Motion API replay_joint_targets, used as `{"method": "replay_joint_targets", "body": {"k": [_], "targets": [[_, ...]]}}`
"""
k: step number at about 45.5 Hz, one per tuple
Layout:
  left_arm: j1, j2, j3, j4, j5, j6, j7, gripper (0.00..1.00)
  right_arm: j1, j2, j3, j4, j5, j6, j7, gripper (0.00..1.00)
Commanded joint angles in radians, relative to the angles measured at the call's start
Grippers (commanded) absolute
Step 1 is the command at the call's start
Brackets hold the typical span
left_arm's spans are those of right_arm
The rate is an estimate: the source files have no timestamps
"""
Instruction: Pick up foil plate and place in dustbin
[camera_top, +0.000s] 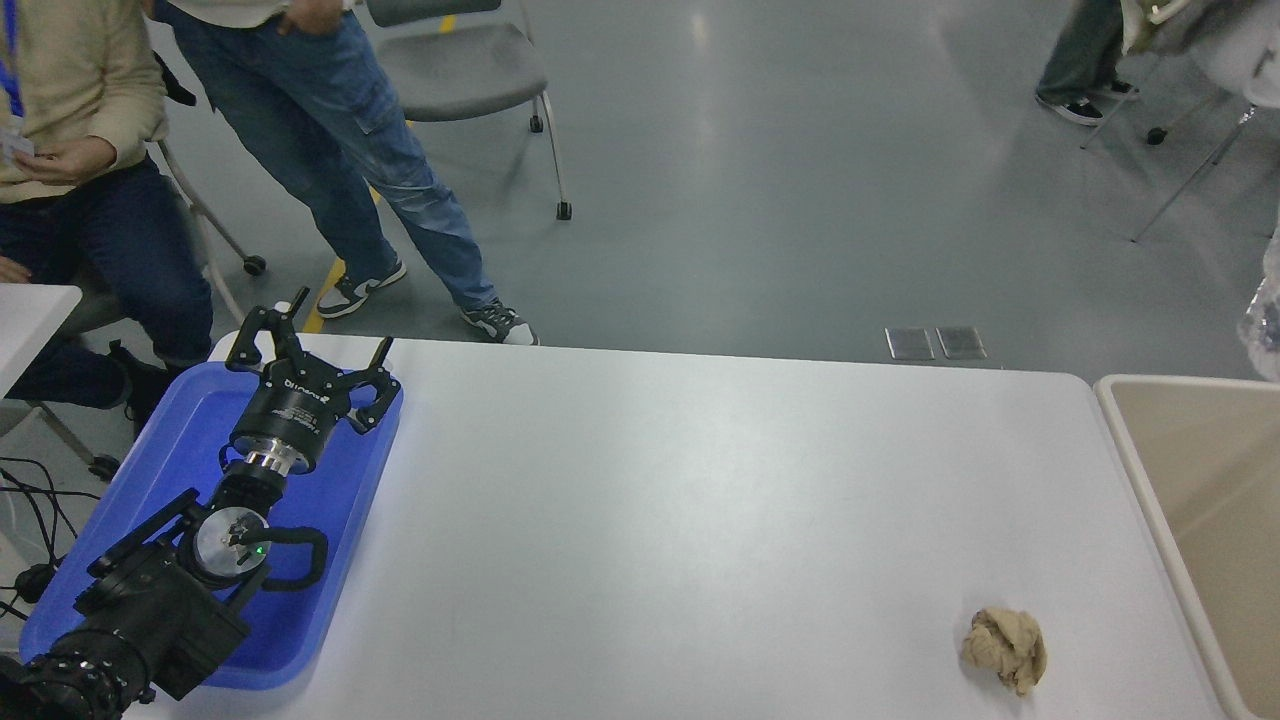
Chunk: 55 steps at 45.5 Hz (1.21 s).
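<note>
Only a blurred silvery sliver of the foil plate shows at the right edge, in the air above the far end of the dustbin. The dustbin is a beige bin with a pale thick rim, standing against the table's right end. The right gripper and arm are out of view, so what holds the plate is hidden. My left gripper is open and empty, parked over the blue tray at the lower left.
A crumpled tan paper wad lies on the white table near the front right. Two people stand or sit beyond the table's far left, beside a grey chair.
</note>
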Motion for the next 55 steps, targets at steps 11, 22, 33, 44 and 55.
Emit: {"method": "replay_joint_targets", "body": {"k": [11, 22, 33, 44, 55], "targets": [[0.000, 0.000, -0.002, 0.000, -0.001, 0.000, 0.000, 1.00, -0.593, -0.163, 0.449, -0.420, 0.012, 0.000, 0.000, 0.00], [0.000, 0.000, -0.002, 0.000, -0.001, -0.002, 0.000, 1.00, -0.978, -0.134, 0.744, -0.590, 0.003, 0.000, -0.001, 0.00], [0.000, 0.000, -0.002, 0.000, -0.001, 0.000, 0.000, 1.00, -1.219, -0.042, 0.903, -0.688, 0.015, -0.004, -0.004, 0.00], [0.000, 0.000, -0.002, 0.000, -0.001, 0.000, 0.000, 1.00, -1.365, 0.062, 0.985, -0.727, 0.015, -0.308, -0.006, 0.00], [0.000, 0.000, -0.002, 0.000, -0.001, 0.000, 0.000, 1.00, -1.454, 0.133, 1.028, -0.730, 0.015, -0.641, -0.044, 0.00]]}}
